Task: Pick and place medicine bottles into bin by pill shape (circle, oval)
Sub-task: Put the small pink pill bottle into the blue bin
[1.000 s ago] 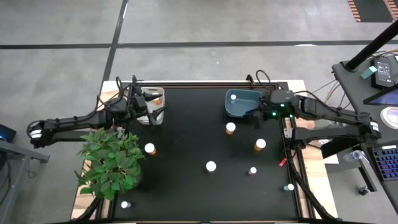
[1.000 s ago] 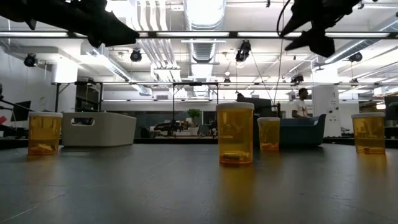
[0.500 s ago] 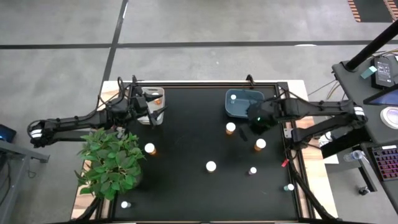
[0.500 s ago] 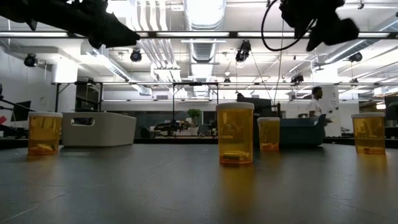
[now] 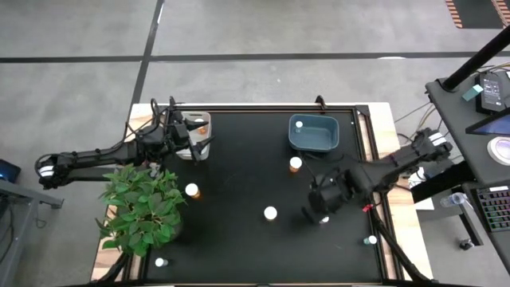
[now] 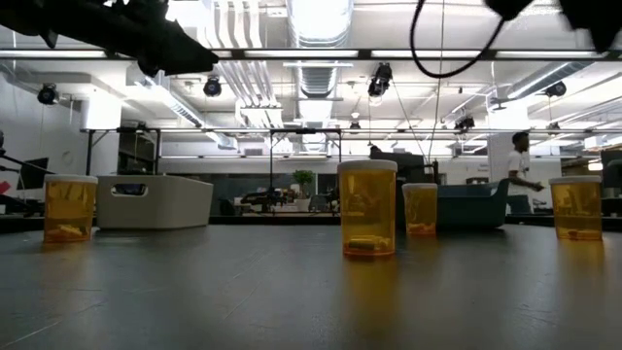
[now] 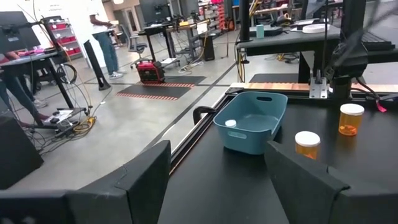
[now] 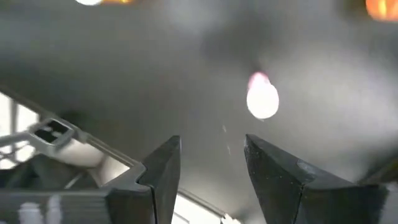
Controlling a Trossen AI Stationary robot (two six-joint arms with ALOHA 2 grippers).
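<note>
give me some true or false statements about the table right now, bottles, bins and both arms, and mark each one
1. The blue bin holds one bottle. True.
2. The right gripper hangs over the blue bin. False: it is out over the mat, near a small bottle.
3. The left gripper is by the pale bin. True.
4. The plant is on the table's right side. False: it is on the left.
5. The right gripper's fingers grip a bottle. False: nothing is between them.

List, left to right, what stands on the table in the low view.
Amber bottle at far left → pale bin → large amber bottle in the middle → smaller-looking amber bottle → blue bin → amber bottle at far right.
</note>
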